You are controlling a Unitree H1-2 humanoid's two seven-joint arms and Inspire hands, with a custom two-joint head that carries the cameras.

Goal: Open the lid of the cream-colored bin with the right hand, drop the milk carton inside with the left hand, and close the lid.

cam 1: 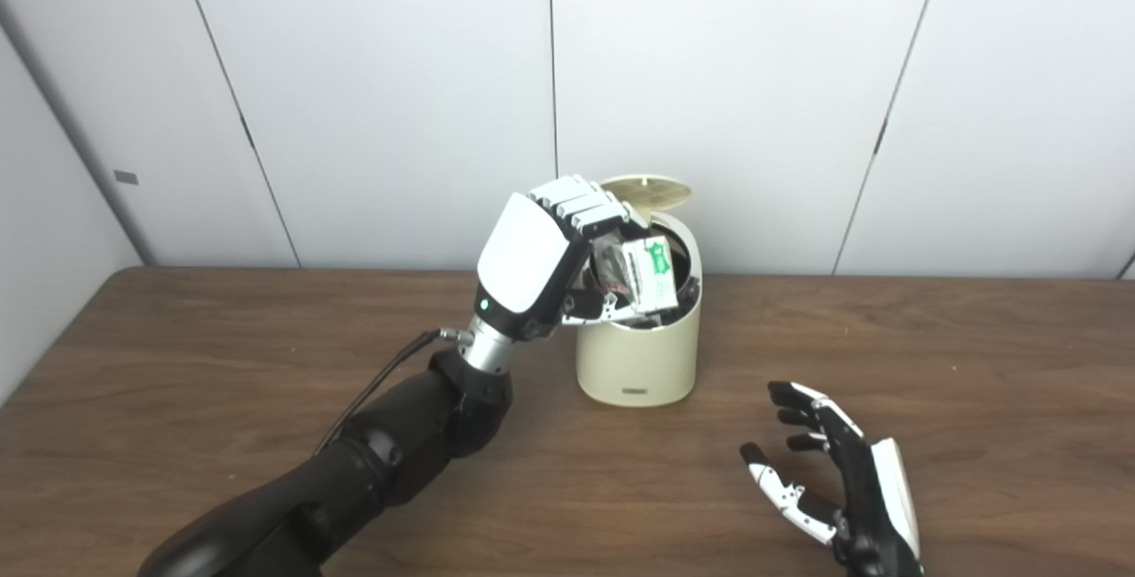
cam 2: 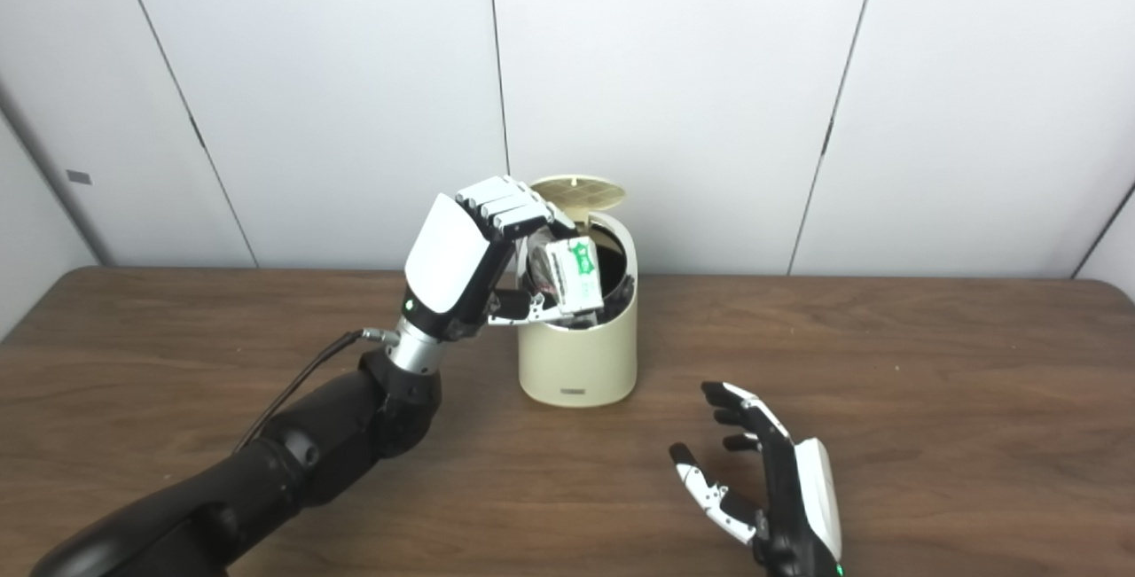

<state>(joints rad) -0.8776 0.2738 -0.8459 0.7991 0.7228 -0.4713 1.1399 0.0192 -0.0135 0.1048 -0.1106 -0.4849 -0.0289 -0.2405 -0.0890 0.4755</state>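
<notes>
The cream-colored bin point(cam 1: 637, 355) is seen standing on the wooden table point(cam 1: 931, 355), its round lid point(cam 1: 645, 191) tipped up and back at the rear of the rim, so the mouth lies open. The left hand point(cam 1: 550, 249) is raised at the bin's left side, level with the rim, with its fingers point(cam 1: 581, 201) curled over the top and its thumb below. The milk carton point(cam 1: 645, 272) is clamped between them, just right of the palm and directly over the bin's opening. The carton is tilted, its white and green end turned toward the cameras, and its lower part appears to sit inside the mouth; how deep cannot be told. The lid is seen just behind and above the left fingertips. The right hand point(cam 2: 770, 493) is held low over the table, well apart from the bin, to its front right. Its fingers are spread and nothing is held in it. Whether the right hand touches the tabletop cannot be told.
</notes>
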